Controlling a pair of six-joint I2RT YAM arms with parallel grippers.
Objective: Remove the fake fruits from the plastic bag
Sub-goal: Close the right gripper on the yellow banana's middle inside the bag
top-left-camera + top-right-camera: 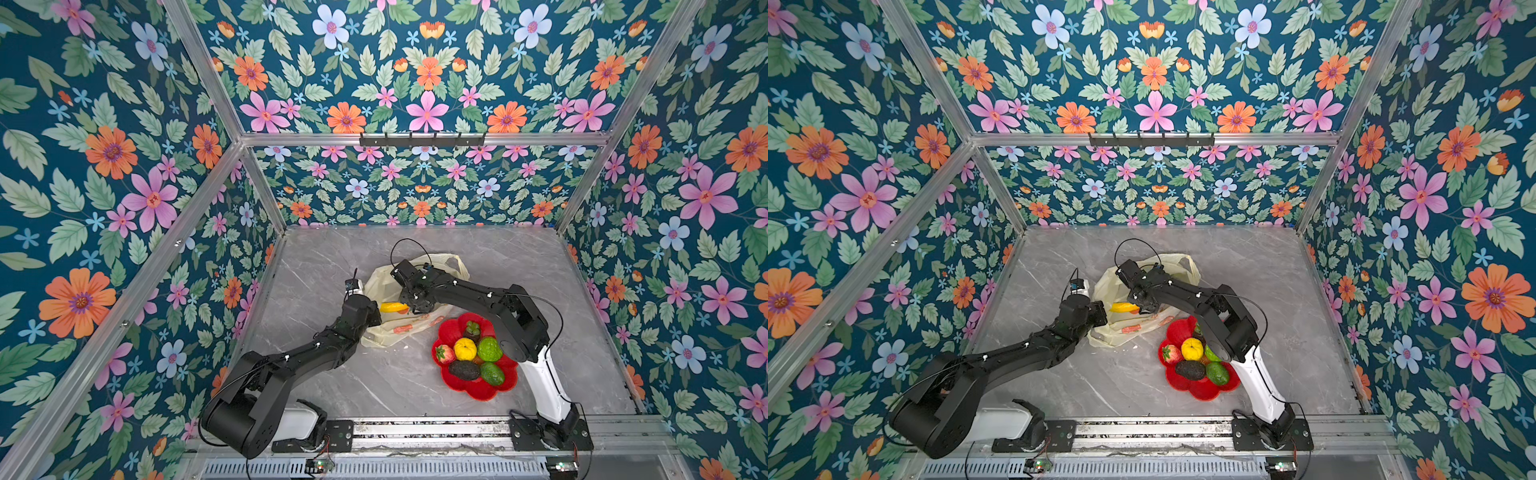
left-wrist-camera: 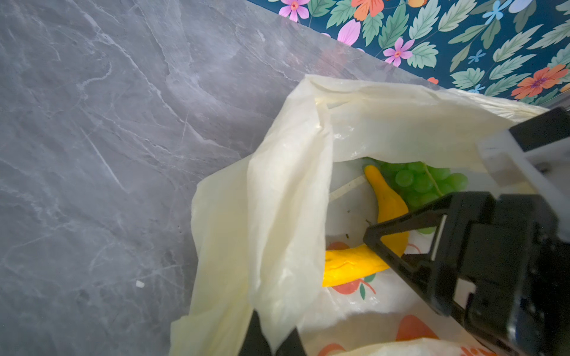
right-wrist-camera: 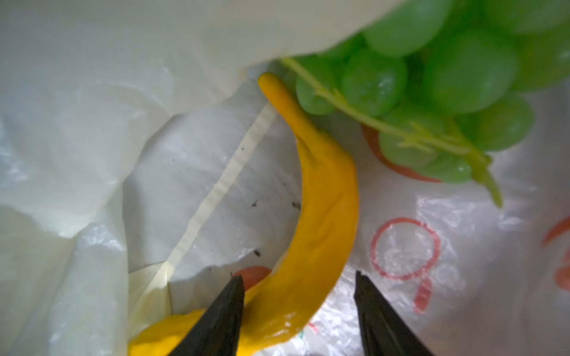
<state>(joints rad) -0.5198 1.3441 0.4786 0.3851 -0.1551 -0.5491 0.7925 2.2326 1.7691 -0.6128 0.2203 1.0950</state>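
The pale-yellow plastic bag (image 1: 384, 334) (image 1: 1113, 334) lies mid-table with its mouth lifted. My left gripper (image 2: 274, 333) (image 1: 377, 318) is shut on a fold of the bag's rim (image 2: 277, 200) and holds it up. Inside the bag lie a yellow banana (image 3: 327, 200) (image 2: 388, 200) (image 1: 394, 307) and a green grape bunch (image 3: 447, 77) (image 2: 422, 182). My right gripper (image 3: 297, 276) (image 1: 409, 309) reaches into the bag and is open. Its jaws straddle the banana's lower curve; one finger touches it and the other stands apart.
A red flower-shaped plate (image 1: 455, 388) (image 1: 1200, 392) sits right of the bag, under the right arm. It holds a strawberry (image 1: 444, 354), a lemon (image 1: 465, 348), a bumpy green fruit (image 1: 489, 349), a dark avocado (image 1: 464, 370) and a smooth green fruit (image 1: 492, 373). Floral walls enclose the table.
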